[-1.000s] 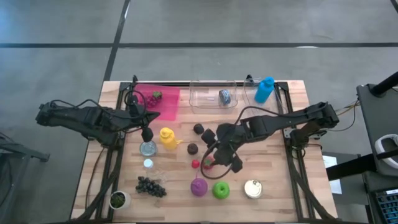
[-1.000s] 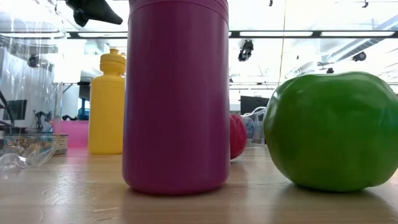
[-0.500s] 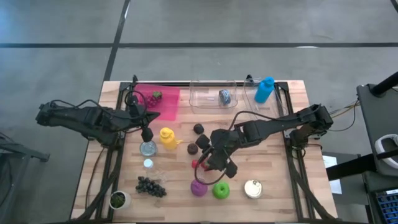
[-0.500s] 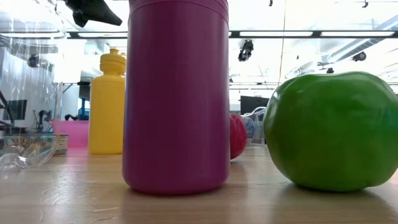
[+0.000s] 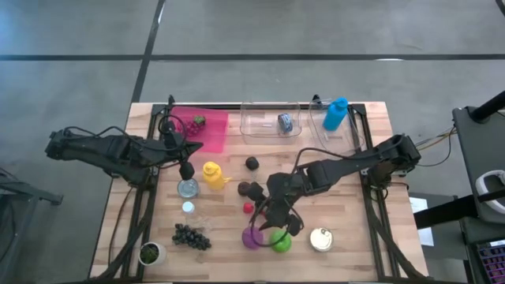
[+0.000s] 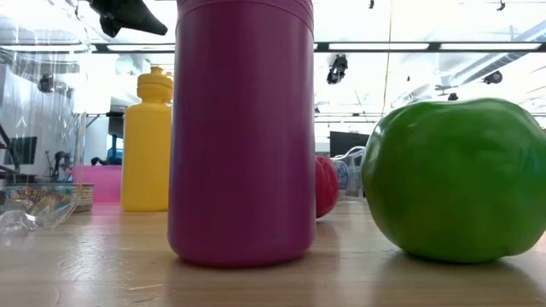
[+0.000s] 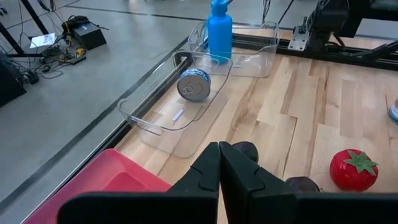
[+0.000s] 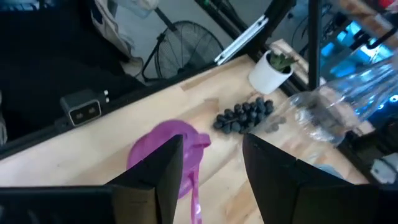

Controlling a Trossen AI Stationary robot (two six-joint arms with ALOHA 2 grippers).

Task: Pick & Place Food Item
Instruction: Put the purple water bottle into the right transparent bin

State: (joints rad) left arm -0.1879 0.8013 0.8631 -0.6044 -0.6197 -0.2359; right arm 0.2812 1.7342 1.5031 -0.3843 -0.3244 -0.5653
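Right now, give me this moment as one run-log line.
right gripper: open, empty, above purple bottle and green apple | left gripper: shut, by yellow bottle | tomato: on table

Left arm parked, stretched in from 9 o'clock, left hand [image 5: 186,167] with fingers [image 7: 219,163] pressed together. Right arm reaches in from 3 o'clock toward 7 o'clock, wrist pitched down, right hand [image 5: 272,225] high, fingers [image 8: 163,163] parted, nothing between them.
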